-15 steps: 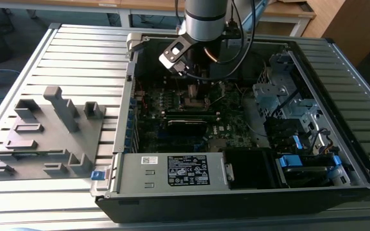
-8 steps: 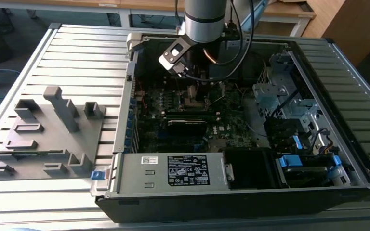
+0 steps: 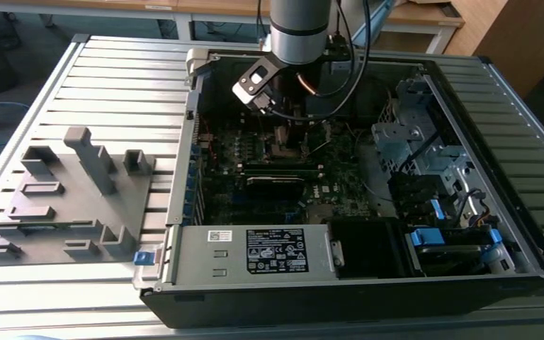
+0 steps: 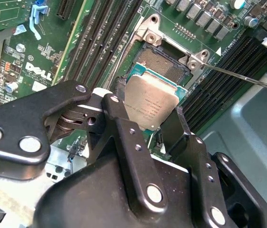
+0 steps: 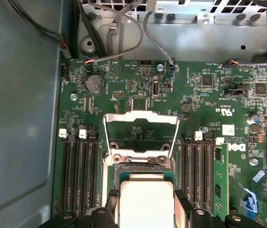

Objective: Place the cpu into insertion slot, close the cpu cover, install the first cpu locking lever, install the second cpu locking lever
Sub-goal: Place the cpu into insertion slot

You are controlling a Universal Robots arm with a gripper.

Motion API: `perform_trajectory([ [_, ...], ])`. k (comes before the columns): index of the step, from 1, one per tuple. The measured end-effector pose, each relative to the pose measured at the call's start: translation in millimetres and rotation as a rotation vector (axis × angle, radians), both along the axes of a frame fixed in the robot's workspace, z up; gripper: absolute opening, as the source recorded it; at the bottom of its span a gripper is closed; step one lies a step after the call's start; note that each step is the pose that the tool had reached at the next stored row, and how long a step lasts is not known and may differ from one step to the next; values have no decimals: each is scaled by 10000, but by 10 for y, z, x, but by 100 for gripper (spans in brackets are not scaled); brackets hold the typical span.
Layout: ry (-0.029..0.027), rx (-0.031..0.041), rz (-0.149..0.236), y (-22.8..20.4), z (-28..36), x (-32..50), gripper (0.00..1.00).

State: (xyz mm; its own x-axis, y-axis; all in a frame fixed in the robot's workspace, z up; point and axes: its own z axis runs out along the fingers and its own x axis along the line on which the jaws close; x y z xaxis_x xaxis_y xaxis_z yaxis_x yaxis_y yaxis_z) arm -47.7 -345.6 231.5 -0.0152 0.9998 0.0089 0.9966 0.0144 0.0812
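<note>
My gripper (image 4: 148, 108) is shut on the cpu (image 4: 151, 99), a square chip with a dull silver top, pinched at two opposite edges by the black fingers (image 4: 115, 107). The chip hangs tilted just above the insertion slot (image 4: 164, 64), partly covering its dark centre. In the first wrist view the cpu (image 5: 145, 199) sits over the slot (image 5: 140, 170), and the cpu cover (image 5: 141, 118), a silvery frame with a window, stands flipped up and open beyond it. A thin locking lever (image 4: 240, 76) juts out sideways from the socket corner. In the exterior view the gripper (image 3: 286, 117) reaches down into the case.
Long black memory slots (image 5: 78, 171) flank the socket on both sides. The open computer case (image 3: 187, 127) holds a labelled power supply (image 3: 253, 251), a drive cage (image 3: 414, 134) and loose cables (image 5: 138, 33). A grey fixture (image 3: 74, 198) lies on the slatted table at the exterior view's left.
</note>
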Motion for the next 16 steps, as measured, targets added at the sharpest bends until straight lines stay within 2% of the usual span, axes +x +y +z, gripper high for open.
perform_trajectory([
  [2,-1,0,-2,0,-21,-1,54],
  [16,-1,0,-2,10,-31,-1,54],
])
